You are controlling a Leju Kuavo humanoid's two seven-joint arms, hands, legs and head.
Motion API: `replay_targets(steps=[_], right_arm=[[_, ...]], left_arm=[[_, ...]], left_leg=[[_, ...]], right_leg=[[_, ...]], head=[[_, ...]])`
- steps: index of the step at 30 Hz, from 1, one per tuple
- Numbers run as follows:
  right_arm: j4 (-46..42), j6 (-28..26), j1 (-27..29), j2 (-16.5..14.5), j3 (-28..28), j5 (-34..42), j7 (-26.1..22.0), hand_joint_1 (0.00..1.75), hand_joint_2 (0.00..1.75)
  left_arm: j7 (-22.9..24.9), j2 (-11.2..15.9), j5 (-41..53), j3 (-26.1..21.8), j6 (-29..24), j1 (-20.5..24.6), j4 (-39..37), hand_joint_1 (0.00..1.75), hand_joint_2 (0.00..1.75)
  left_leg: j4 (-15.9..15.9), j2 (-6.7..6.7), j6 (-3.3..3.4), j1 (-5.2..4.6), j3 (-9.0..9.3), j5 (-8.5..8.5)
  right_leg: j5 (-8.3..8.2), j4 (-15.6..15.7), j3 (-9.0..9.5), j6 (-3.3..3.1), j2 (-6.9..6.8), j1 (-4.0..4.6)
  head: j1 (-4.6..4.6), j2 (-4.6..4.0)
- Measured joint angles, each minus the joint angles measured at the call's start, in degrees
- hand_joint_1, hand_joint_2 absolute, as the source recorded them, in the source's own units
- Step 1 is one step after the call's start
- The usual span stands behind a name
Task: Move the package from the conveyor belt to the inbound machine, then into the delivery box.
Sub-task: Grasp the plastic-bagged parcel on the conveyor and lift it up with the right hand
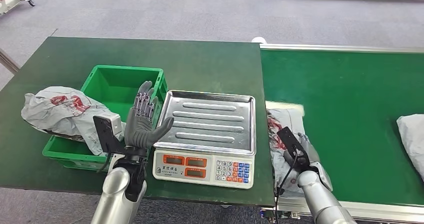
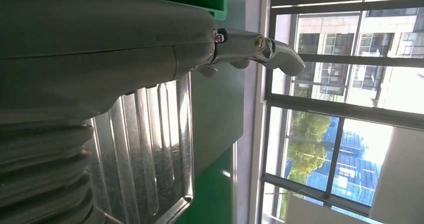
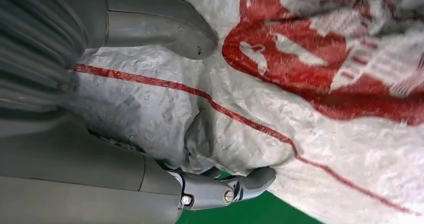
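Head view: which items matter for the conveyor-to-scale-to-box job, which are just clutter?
Job:
package on the conveyor belt, gripped by right hand
scale
green box
left hand, raised, holding nothing

Not in play now:
package draped over the box's edge
package farther along the belt

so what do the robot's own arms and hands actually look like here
Both arms are smooth silver tubes. The left hand has a grey palm, a thick grey thumb and darker segmented fingers. A black box-shaped module sits at each wrist, with a thin black cable running from it. The right hand is grey too; its wrist view shows a ribbed grey cover and small silver screws on one finger.
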State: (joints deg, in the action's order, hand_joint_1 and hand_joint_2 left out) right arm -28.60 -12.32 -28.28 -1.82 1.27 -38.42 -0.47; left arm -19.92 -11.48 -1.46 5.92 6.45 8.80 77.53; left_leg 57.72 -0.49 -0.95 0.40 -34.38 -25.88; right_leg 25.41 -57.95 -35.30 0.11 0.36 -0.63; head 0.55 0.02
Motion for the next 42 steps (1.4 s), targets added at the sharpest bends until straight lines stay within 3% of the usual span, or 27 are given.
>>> replay_targets(steps=[18, 22, 31, 42], right_arm=[[3.76, 1.98, 0.26, -2.59, -1.50, 1.91, -2.39, 0.00, 1.75], [3.82, 2.30, 0.37, -2.87, -1.88, 2.65, -2.95, 1.75, 1.75], [3.55, -0.41, 0.53, -3.21, -3.75, 3.79, -6.99, 1.75, 1.75], [0.76, -0.87, 0.43, -3.21, -4.55, 3.08, -6.90, 1.75, 1.75]], left_arm=[[-0.16, -0.24, -0.23, 0.07, 0.17, 1.50, -1.53, 0.00, 1.75], [-0.18, -0.24, -0.24, 0.09, 0.19, 1.62, -1.75, 0.00, 1.75], [-0.46, -0.24, -0.24, 0.14, 0.20, 2.02, -2.32, 0.00, 1.75], [-0.51, -0.24, -0.20, 0.14, -0.27, 2.01, -2.29, 0.00, 1.75]], left_leg=[[0.00, 0.07, -0.02, 0.06, 0.81, -0.16], [0.00, 0.07, -0.02, 0.08, 0.91, -0.20], [0.00, 0.07, -0.01, 0.08, 0.97, -0.22], [-0.01, 0.07, -0.08, 0.08, 0.90, -0.31]], right_leg=[[0.15, 0.05, 0.79, -0.06, 0.03, 0.07], [0.18, 0.05, 0.89, -0.06, 0.03, 0.09], [0.20, 0.05, 0.98, -0.04, 0.03, 0.09], [0.28, 0.05, 0.87, -0.06, 0.02, 0.09]], head=[[0.00, 0.00], [0.00, 0.00], [0.00, 0.00], [0.00, 0.00]])
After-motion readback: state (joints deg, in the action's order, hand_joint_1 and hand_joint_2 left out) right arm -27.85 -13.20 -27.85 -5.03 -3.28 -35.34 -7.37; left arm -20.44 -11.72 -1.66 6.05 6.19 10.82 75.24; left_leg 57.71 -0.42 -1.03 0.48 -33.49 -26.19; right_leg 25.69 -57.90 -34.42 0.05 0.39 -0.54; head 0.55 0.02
